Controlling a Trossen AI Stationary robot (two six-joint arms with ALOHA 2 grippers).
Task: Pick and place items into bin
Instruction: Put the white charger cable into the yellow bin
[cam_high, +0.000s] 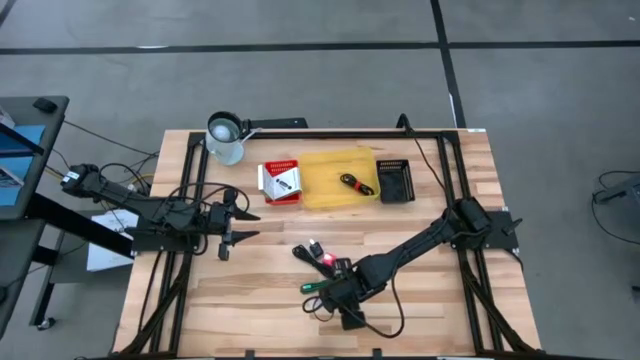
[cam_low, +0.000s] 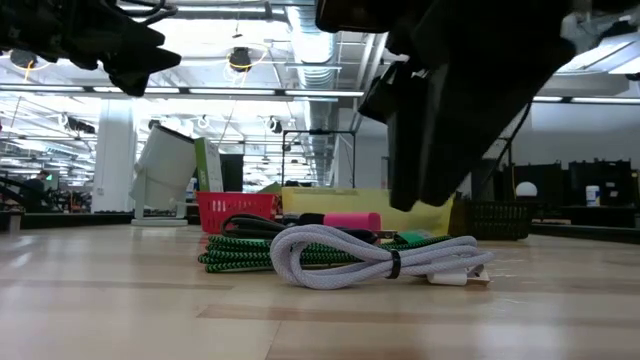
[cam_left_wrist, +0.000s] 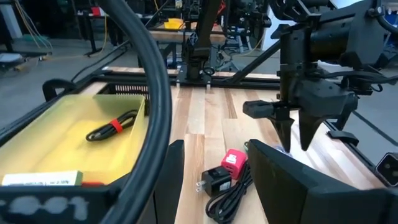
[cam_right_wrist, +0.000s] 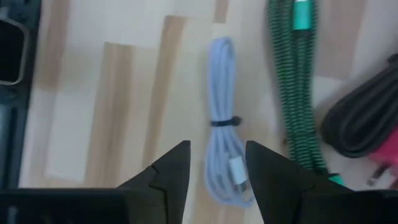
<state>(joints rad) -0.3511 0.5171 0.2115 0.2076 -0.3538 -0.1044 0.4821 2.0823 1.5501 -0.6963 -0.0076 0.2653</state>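
A white cord bundle (cam_right_wrist: 222, 134) tied with a black band lies on the wooden table, next to a green-black braided cord (cam_right_wrist: 296, 81) and a black cord (cam_right_wrist: 364, 121) with a red-pink plug (cam_left_wrist: 235, 163). My right gripper (cam_right_wrist: 217, 169) hangs open just above the white bundle's end, fingers pointing down, one on each side. The yellow bin (cam_high: 325, 190) at the far centre holds a black cord with a red tie (cam_left_wrist: 112, 127). My left gripper (cam_high: 248, 225) waits open at the table's left, held level.
A red-and-white box (cam_high: 280, 182) lies left of the bin and a black basket (cam_high: 396, 181) right of it. A white cup (cam_high: 226, 140) stands at the far left. Bare wood lies near the front edge (cam_high: 230, 320).
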